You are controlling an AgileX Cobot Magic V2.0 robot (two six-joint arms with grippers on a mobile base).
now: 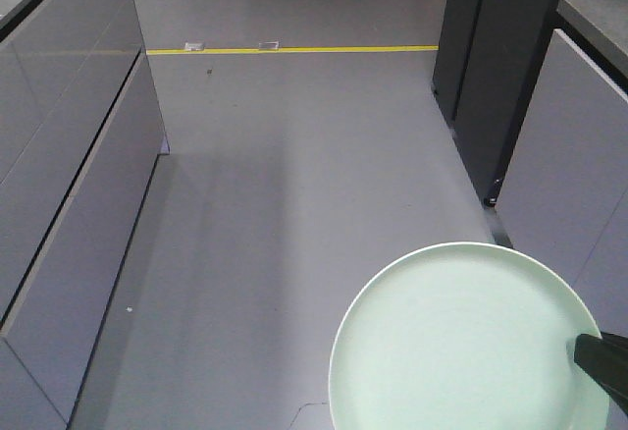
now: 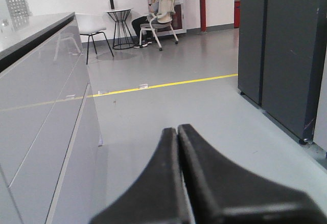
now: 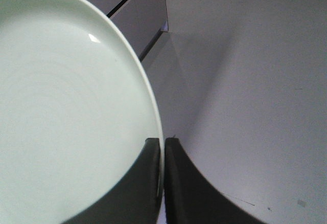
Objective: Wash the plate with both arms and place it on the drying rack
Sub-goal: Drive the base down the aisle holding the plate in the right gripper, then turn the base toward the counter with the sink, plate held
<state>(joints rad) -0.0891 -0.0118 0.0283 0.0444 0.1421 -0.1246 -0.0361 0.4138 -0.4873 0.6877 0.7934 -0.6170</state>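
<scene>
The plate (image 1: 461,342) is held in the air above the grey floor (image 1: 294,214), on the near side of the yellow line (image 1: 294,49) painted across it and well short of that line. The right hand (image 3: 163,147) grips it at the rim. In the right wrist view the edge runs between the two fingers, one lying over the upper face and the other on the outside, closed narrow on the rim. From the front only a black tip of that hand shows, at the plate's right edge.

The left hand (image 2: 177,132) carries nothing. Its fingers are pressed together with no gap, and it points towards the yellow line from the near side.

The plate looks stiff, glazed and breakable, probably ceramic. It is likely fairly heavy for a one-sided pinch, since all its weight hangs out from that single hold. The smooth glaze should be slippery, more so once wet, and a drop onto this hard floor would likely break it. The upturned rim is the only real place to take hold. A second grip by the left hand on the opposite edge would steady it and stop it sagging or twisting. Squeezing hard on the thin edge may chip it.

It is round, pale mint-green and plain. It has a low raised rim and a shallow flat well, with a small bright glint on the glaze in the right wrist view. I see no food or marks on the upper face. The drying rack likely shows at the top left of the left wrist view.
</scene>
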